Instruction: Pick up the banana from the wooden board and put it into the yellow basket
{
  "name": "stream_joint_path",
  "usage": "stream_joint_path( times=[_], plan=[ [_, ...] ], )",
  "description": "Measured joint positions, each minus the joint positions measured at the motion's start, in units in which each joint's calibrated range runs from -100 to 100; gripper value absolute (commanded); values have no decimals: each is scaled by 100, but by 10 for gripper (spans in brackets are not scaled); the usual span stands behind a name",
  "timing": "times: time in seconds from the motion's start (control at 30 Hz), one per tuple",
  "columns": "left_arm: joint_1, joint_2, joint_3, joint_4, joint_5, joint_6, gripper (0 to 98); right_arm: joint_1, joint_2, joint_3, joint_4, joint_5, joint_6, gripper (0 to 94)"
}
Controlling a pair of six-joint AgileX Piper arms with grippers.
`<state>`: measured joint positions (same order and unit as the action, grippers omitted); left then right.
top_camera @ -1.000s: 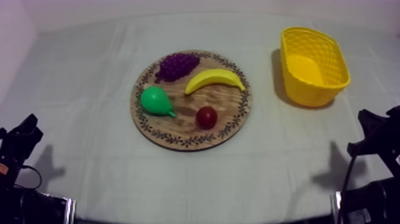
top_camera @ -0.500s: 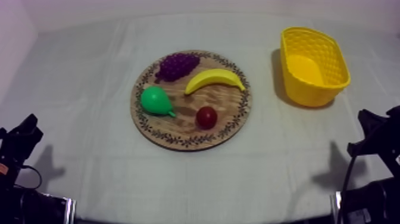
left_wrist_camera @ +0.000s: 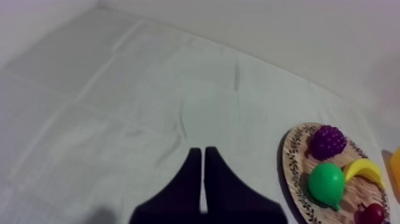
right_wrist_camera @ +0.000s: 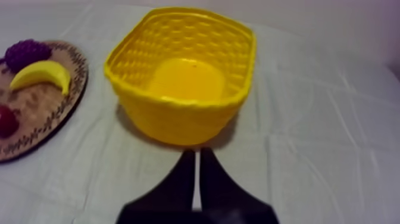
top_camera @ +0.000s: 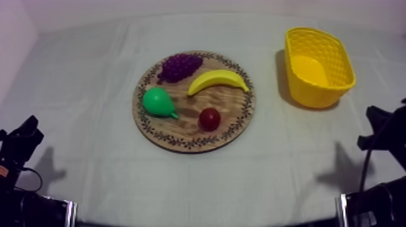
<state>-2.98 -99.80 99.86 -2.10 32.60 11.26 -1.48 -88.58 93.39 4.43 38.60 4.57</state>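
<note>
Looking past your left fingers (left_wrist_camera: 197, 158), you see them pressed together into a narrow black wedge with nothing between them, well above the grey-white cloth of the tabletop (left_wrist_camera: 119, 107). Ahead of them and off to their right lies the round wooden board with the patterned rim (left_wrist_camera: 290, 161), well apart from their tips.

The curved yellow toy banana (top_camera: 217, 80) rests on that board, on the half farther from both pairs of fingers, and has not yet been picked up. The purple bunch of toy grapes (top_camera: 179, 65) sits just beside the banana's end, on the side toward your left fingers. You cannot tell whether the two touch. The green toy pear (top_camera: 158, 101) lies near the rim on the side of the board closest to your left fingers. The small red fruit (top_camera: 209, 118) sits on the nearer half, apart from the banana.

Your right fingers (right_wrist_camera: 198, 156) are likewise closed on nothing and lie together as a wedge. Straight ahead of their tips, and near them, stands the yellow lattice-walled plastic basket (right_wrist_camera: 178, 119), upright on the cloth with its smooth yellow floor showing. Ahead and to the left of your right fingers is the board, apart from the basket's wall, with the banana lying across it.
</note>
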Motion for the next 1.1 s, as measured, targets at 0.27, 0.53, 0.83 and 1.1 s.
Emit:
stream_joint_path(
  times=[0.27, 0.53, 0.83, 1.1],
  plan=[
    [0, 0, 0, 0, 0, 0, 1, 887, 1987, -2195, -500, 763, -137, 13],
    [0, 0, 0, 0, 0, 0, 1, 1661, 3958, -4792, -686, 1611, 470, 14],
    [0, 0, 0, 0, 0, 0, 1, 988, 5682, -6814, -307, 1807, 436, 14],
    [0, 0, 0, 0, 0, 0, 1, -107, 6795, -7290, -241, 1858, 651, 15]
  ],
)
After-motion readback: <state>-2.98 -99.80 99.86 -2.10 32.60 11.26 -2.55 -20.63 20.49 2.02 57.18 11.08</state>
